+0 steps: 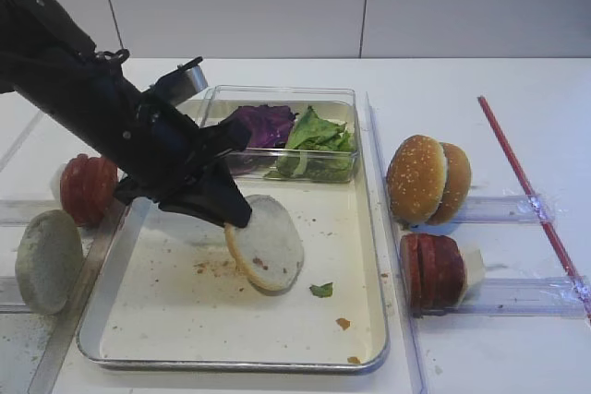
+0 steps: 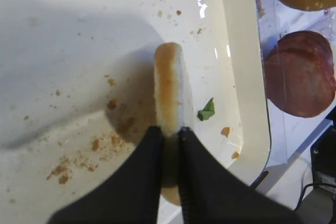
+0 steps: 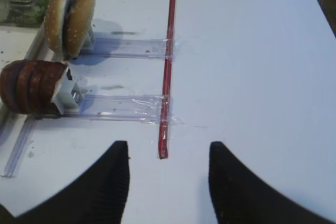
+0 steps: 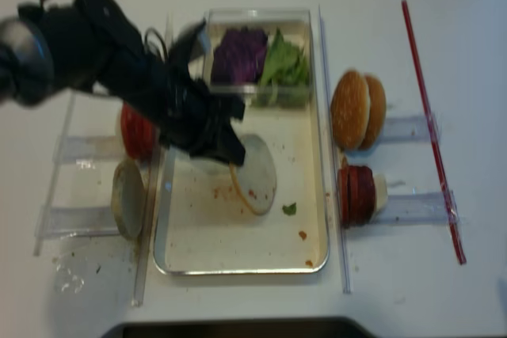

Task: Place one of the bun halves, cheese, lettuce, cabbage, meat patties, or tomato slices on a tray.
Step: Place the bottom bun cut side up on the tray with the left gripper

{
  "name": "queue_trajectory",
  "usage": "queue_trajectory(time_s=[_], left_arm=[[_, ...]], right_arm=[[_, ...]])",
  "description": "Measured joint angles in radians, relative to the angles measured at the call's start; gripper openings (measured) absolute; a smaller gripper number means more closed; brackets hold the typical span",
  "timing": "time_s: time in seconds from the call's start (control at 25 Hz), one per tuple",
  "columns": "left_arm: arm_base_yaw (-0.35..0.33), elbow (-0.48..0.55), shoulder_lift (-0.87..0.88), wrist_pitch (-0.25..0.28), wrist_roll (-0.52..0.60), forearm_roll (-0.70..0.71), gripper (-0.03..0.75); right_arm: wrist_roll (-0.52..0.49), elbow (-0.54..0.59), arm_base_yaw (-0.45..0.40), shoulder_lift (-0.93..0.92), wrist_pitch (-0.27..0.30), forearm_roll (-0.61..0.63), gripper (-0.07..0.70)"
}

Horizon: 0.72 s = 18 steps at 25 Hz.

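Left gripper point(image 2: 169, 132): we pinch the bun half point(image 1: 266, 243) on edge.
Tray point(image 1: 365, 362): we lower, then release.
Right gripper point(image 3: 168, 174): fingers spread, empty.

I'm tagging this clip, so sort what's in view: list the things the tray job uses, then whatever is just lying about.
In the job:
- left claw, shut on bun half
- tray
- lettuce
- cabbage
- tomato slices

Lying about:
- red rod
- right claw, open, holding nothing
- loose lettuce scrap

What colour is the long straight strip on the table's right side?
Red strip, seen best in the right wrist view.
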Motion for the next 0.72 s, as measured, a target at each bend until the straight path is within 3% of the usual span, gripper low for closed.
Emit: queue_trajectory(time_s=[0.32,0.72], left_arm=[[0.022,0.000,0.009,0.004,0.002,-0.008,0.071],[0.029,0.000,0.009,0.021,-0.006,0.016,0.298]], right_arm=[[0.000,0.000,0.000,0.000,0.000,0.000,0.382],[0.000,0.000,0.000,0.000,0.000,0.000,0.382]])
